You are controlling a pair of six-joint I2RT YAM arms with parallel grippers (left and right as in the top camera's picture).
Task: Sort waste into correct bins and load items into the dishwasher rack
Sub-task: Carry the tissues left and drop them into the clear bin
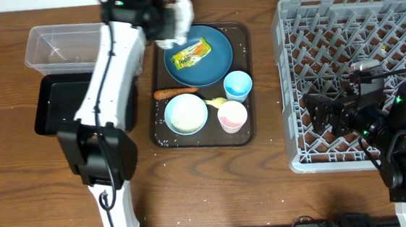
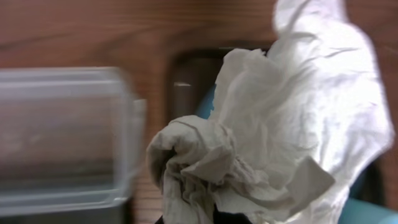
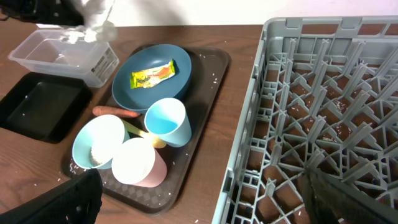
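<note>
My left gripper [image 1: 161,19] is shut on the crumpled white tissue [image 1: 179,17] and holds it above the far edge of the dark blue bowl [image 1: 210,66]. In the left wrist view the tissue [image 2: 280,124] fills the frame, with the clear tub [image 2: 62,143] to its left. The yellow wrapper [image 1: 192,54] lies in the blue bowl. The carrot [image 1: 176,92], white bowl [image 1: 186,115], light blue cup [image 1: 238,85], pink cup [image 1: 232,116] and yellow spoon [image 1: 217,102] sit on the brown tray. My right gripper [image 1: 328,112] is open and empty over the grey rack [image 1: 399,25].
The clear tub [image 1: 60,48] stands at the far left, with the black tray [image 1: 64,102] just in front of it. The brown serving tray [image 1: 247,135] lies between the bins and the rack. Rice grains are scattered on the tray and the table around it.
</note>
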